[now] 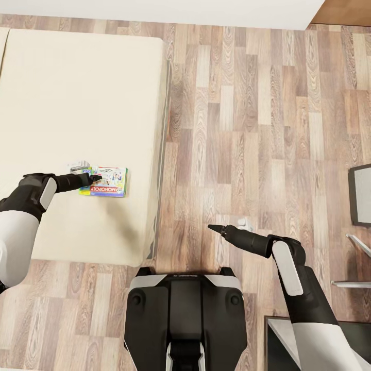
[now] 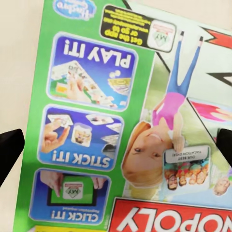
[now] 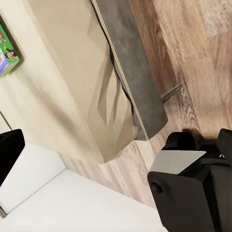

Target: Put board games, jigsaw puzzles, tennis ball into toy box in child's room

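One board game (image 1: pixel 109 182), a green-edged Monopoly box, lies flat on the beige bed (image 1: pixel 77 103) near its right side. My left gripper (image 1: pixel 96 179) hovers over the box's left part and is open. In the left wrist view the printed cover (image 2: pixel 121 121) lies between the two spread black fingertips (image 2: pixel 8 150). My right gripper (image 1: pixel 211 227) hangs open over the wood floor, right of the bed, holding nothing. Its wrist view catches a corner of the board game (image 3: pixel 7 55) on the bed (image 3: pixel 63 96). The toy box, table, jigsaw puzzles and tennis ball are out of view.
The bed's grey frame (image 3: pixel 130 77) runs along the mattress edge. Wood-plank floor (image 1: pixel 247 129) stretches to the right of the bed. Dark-framed grey furniture (image 1: pixel 360 196) stands at the right edge. My own black base (image 1: pixel 185 319) sits at the foot of the view.
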Motion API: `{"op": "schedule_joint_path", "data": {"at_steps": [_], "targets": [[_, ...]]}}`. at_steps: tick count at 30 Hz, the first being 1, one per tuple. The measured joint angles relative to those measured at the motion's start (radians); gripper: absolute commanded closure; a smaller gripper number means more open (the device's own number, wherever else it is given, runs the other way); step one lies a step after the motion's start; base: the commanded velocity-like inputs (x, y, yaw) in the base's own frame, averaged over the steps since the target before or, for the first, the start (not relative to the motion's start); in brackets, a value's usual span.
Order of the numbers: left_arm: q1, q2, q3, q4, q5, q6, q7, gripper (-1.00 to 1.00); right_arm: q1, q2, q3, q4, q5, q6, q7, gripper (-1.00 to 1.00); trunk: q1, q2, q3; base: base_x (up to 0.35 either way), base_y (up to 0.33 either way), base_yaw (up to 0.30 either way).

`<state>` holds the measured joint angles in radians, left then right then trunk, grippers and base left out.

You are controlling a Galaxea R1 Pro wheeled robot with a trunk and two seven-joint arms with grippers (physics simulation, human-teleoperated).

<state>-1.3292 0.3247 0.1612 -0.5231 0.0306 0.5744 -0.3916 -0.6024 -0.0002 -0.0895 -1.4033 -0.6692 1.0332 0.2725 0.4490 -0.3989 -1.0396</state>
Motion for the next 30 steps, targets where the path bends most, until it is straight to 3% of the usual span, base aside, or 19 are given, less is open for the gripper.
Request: {"op": "schedule_joint_path", "data": {"at_steps": [30], "targets": [[0.0, 0.0, 0.0, -0.001, -0.002, -0.001, 0.0, -1.0, 0.001, 0.0, -0.005, 0.0, 0.001, -0.006, -0.001, -1.0, 0.0, 0.0, 0.0, 0.0, -0.015, 0.0]]}}
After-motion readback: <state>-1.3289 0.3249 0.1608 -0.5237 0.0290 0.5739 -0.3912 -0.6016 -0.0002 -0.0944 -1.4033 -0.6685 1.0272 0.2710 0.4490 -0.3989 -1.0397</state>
